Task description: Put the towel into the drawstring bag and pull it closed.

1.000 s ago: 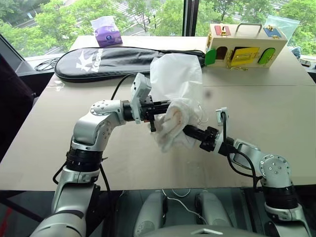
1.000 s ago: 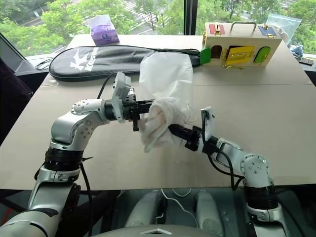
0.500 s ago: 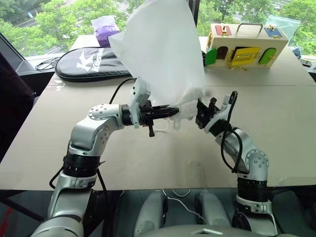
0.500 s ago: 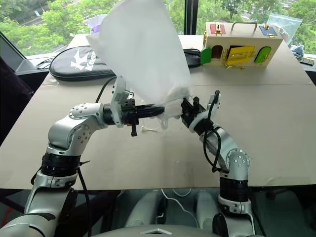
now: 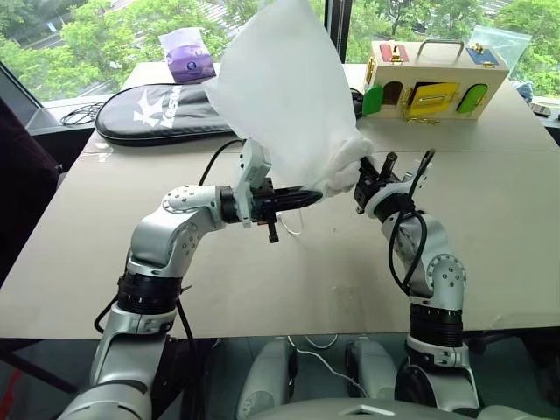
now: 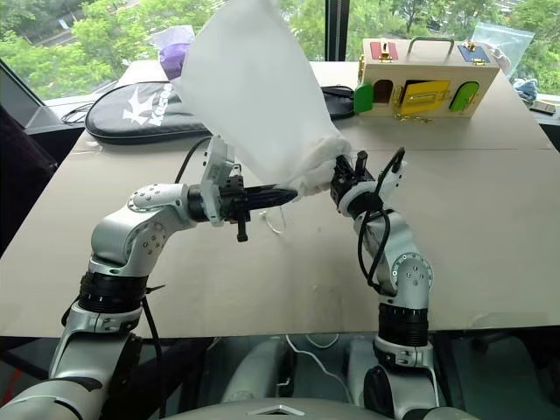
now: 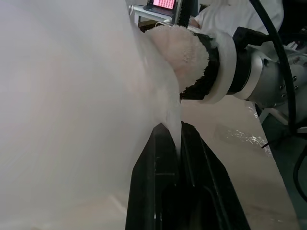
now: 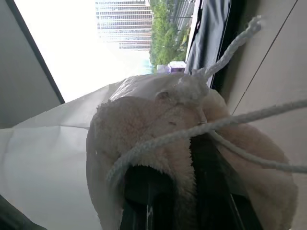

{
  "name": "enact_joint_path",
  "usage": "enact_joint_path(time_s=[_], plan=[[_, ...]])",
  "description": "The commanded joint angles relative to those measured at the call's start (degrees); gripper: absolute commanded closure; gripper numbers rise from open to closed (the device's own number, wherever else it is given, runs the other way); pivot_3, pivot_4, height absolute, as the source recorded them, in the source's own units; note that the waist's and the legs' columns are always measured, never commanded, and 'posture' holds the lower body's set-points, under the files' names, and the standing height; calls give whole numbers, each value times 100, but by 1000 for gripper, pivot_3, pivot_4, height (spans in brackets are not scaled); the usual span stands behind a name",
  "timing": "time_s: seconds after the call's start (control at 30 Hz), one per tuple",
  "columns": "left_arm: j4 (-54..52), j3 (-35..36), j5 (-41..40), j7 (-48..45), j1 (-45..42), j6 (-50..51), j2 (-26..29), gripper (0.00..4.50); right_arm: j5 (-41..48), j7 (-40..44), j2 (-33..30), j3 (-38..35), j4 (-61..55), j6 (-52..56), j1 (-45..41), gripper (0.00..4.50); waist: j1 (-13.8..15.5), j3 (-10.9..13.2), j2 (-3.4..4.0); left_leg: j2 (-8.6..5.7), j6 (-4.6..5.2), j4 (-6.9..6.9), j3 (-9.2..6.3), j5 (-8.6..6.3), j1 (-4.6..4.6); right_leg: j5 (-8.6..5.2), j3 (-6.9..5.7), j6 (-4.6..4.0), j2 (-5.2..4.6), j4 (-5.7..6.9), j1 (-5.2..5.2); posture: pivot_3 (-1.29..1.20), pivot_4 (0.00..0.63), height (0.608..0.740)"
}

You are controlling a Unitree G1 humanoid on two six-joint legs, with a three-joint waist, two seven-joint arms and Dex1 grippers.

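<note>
Centrally above a large beige table (image 5: 490, 210), two robot arms hold up a white drawstring bag (image 5: 284, 96) between them. The bag stands upward like a sail, its closed bottom end highest and its mouth lowest, clear of the tabletop.

The left gripper (image 5: 308, 195) points sideways toward the other arm, its two black fingers (image 7: 165, 158) pinched tight on the thin fabric at the bag's mouth edge. The right gripper (image 5: 360, 178) meets the mouth from the opposite side. Its fingers are clenched on the towel (image 8: 158, 139), a fluffy off-white cloth that bulges at the opening, partly covered by the bag's translucent fabric. In the left wrist view the towel (image 7: 184, 55) shows as a rounded wad pressed against the right gripper's black and white body. White drawstring cords (image 8: 230, 122) trail across the towel, and a loop of cord (image 5: 293, 226) hangs below the left gripper.

Farther back on the table lies a long black racket cover (image 5: 184, 109), with a purple tissue pack (image 5: 188, 57) beyond it. To the right stands a wooden latch box (image 5: 433, 83) with coloured doors and a metal handle. Windows behind show green trees.
</note>
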Motion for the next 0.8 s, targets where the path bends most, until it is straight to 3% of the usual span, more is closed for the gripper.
enact_joint_path(time_s=[0.03, 0.17, 0.37, 0.63, 0.8], plan=[[-154, 288, -461, 355, -298, 470, -174, 4500, -704, 517, -494, 577, -686, 540, 17, 4470, 10, 2, -2, -1, 0, 0, 1, 0, 0, 0, 0, 0, -1, -1, 0, 0, 150, 740], [49, 709, -1017, 999, -538, 1318, -428, 4500, -340, 849, -652, 636, -829, 898, 375, 4470, 4, 1, -3, 0, 0, 1, -4, 0, -1, 0, -2, 1, 0, 0, 1, 0, 150, 740], [351, 898, -1163, 1637, -582, 1817, -625, 4500, -47, 1018, -1221, 482, -935, 1414, 948, 4470, 9, 3, -5, -1, 0, 1, -1, 0, 1, 0, -1, 1, 0, -1, 3, 0, 150, 740], [341, 382, -849, 1588, -326, 1918, -465, 4500, -8, 810, -1578, 408, -1171, 1552, 1167, 4470, 5, 3, -7, 0, 0, 0, -1, 0, 1, 0, 0, 0, 3, 1, 2, 0, 150, 740], [462, 468, -905, 1594, -424, 1865, -531, 4500, -257, 1252, -1885, 406, -1441, 1616, 1337, 2439, 30, 3, -7, -1, 0, 1, 1, 0, 1, 0, 1, 0, 0, -1, 3, 0, 150, 740]])
